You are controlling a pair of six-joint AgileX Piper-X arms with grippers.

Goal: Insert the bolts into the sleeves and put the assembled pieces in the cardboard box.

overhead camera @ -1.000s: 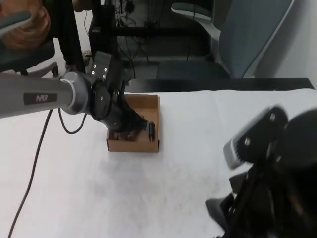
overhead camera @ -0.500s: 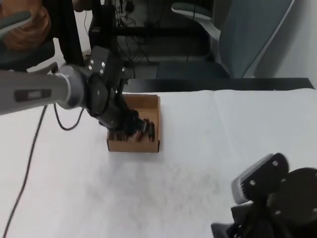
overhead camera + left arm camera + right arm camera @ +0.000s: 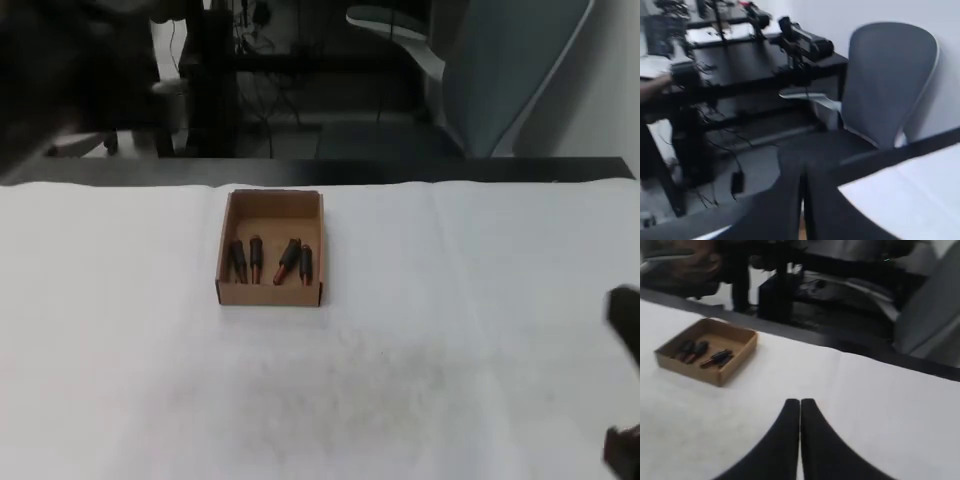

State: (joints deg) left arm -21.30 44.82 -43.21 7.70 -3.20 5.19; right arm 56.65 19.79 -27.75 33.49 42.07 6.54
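Note:
A shallow cardboard box [image 3: 270,205] rests on the white-covered bench, toward the back left of centre. Several dark assembled pieces [image 3: 269,261] with reddish ends lie side by side on its floor. The right wrist view has the same box [image 3: 738,348] and pieces [image 3: 707,354] some way beyond my right gripper [image 3: 800,402], whose black fingers are pressed together, empty, above bare cloth. My left gripper [image 3: 803,172] is shut too, held high and facing the room beyond the bench. A dark blurred arm [image 3: 70,70] crosses the high view's far left corner.
White cloth [image 3: 400,360] covers the bench except for a dark strip along its back edge. A dark part of an arm [image 3: 625,330] shows at the right edge of the high view. Behind the bench are a grey office chair [image 3: 890,80], black desks and cables on the floor.
The arm that was at the cardboard box has pulled up and away to the far left, leaving the pieces in it. The arm at the lower right has drawn back almost out of the high view.

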